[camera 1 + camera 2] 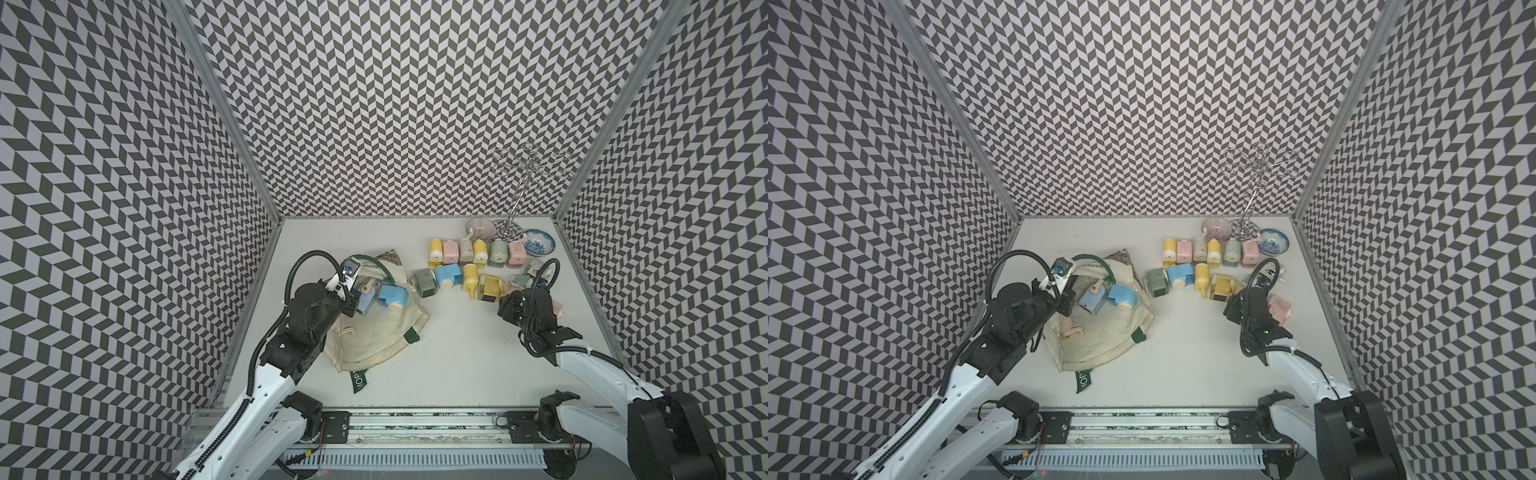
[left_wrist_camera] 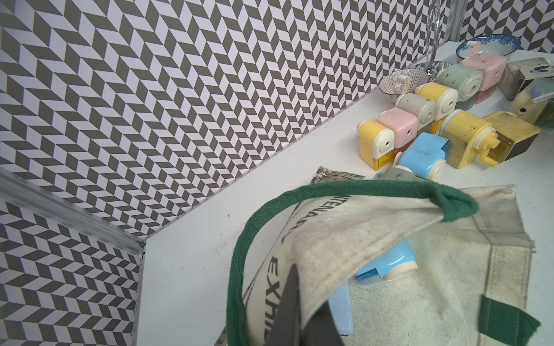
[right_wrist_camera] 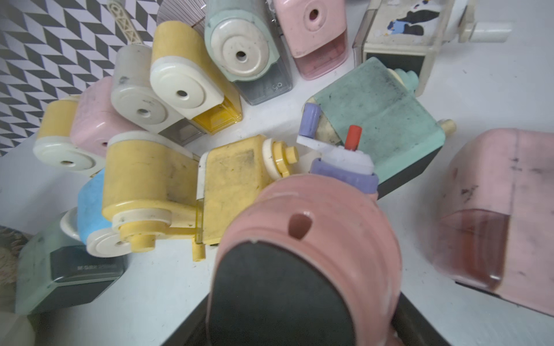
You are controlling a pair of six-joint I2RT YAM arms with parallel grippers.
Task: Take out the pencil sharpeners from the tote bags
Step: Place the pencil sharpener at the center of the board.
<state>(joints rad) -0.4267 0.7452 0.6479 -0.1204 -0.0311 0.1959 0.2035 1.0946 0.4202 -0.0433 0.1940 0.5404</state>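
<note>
- Your white bench [image 1: 457, 353] carries everything, boxed in by chevron-patterned walls.
- The cream canvas tote bag with dark green straps [image 1: 374, 336] lies on the left half of the bench. Its mouth gapes toward the near right side.
- The pastel plastic crank pencil sharpeners [image 1: 473, 259] already out of the bag are bunched at the far right. A row of six stands at the back and a looser row lies in front.
- Your left end effector [image 2: 308, 299] is pinched tight on the bag's upper canvas rim and holds that layer raised.
- Your right end effector [image 3: 304, 299] grips a pink sharpener with a dark panel [image 3: 299, 215], jaws spread round its body, just in front of the bunch.
- Two light blue sharpeners [image 1: 392, 297] lie in the bag's open mouth, touching each other.
- A pale pink sharpener [image 1: 1068, 328] sits deeper inside the bag.
- A blue patterned ceramic bowl [image 1: 538, 241] and a striped ceramic bowl [image 1: 480, 227] stand behind the back row.
</note>
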